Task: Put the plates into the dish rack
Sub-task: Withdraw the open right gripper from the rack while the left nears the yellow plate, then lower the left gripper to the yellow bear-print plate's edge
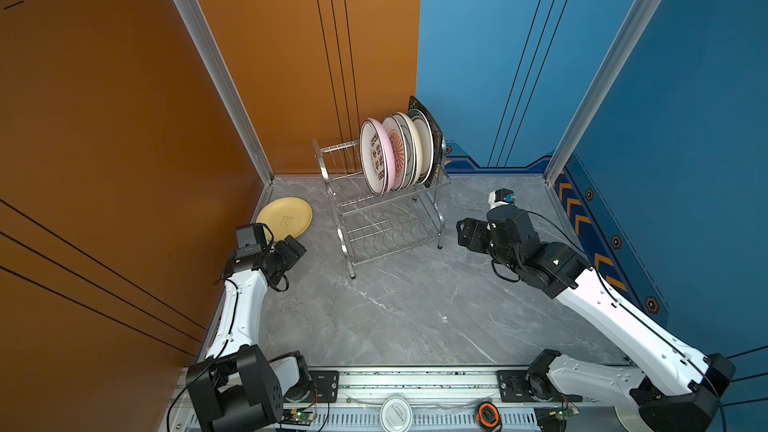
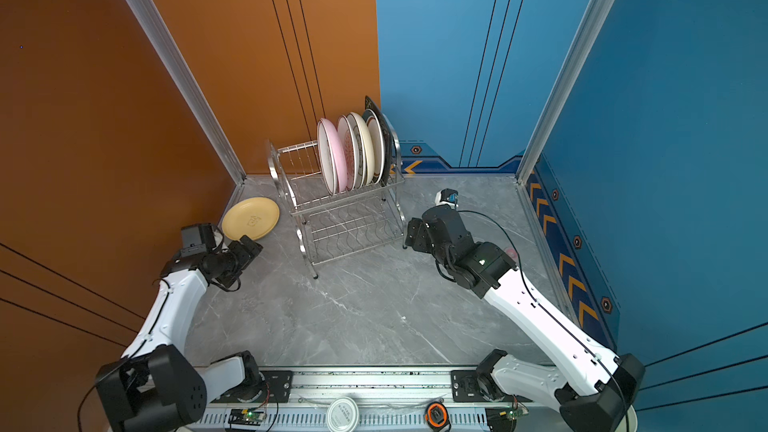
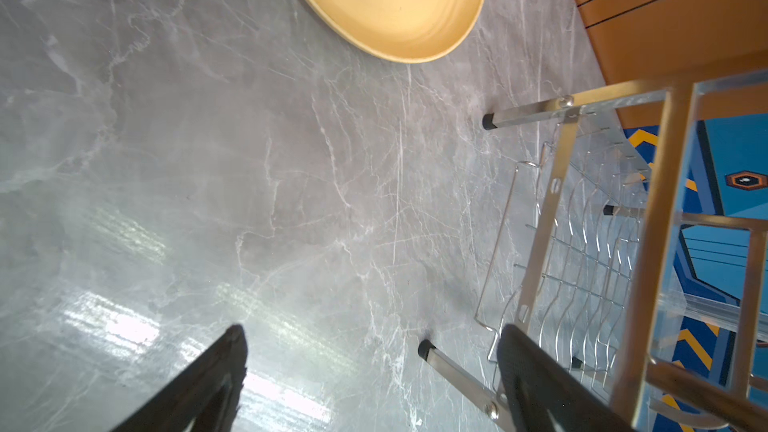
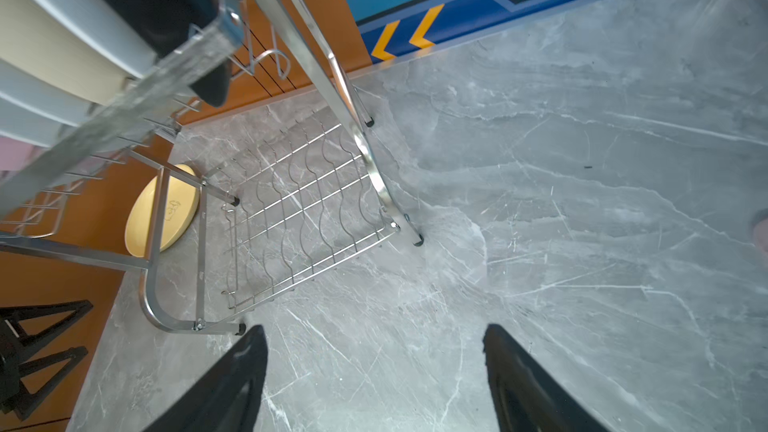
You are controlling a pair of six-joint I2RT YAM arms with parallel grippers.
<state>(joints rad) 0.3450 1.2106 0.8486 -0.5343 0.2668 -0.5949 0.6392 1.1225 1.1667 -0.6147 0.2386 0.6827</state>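
Left gripper point(image 3: 372, 334) and right gripper point(image 4: 374, 330) gape, empty. In both top views plates point(image 1: 376, 155) stand in rack point(image 1: 390, 226), unseen from left wrist. Yellow plate point(image 1: 284, 218) lies at bench's point(image 1: 395, 305) far-left corner, just beyond left gripper.

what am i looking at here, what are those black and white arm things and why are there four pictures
Two robot arms are mounted at the near edge of a grey table. Two pictures come from a twin-lens camera overhead; the other two come from cameras on the arms' wrists. A steel dish rack stands at the back, with a row of plates upright in its upper tier. One yellow plate lies flat on the table beside the rack. Each arm ends in a two-fingered claw: the left gripper and right gripper are both open and hold nothing.
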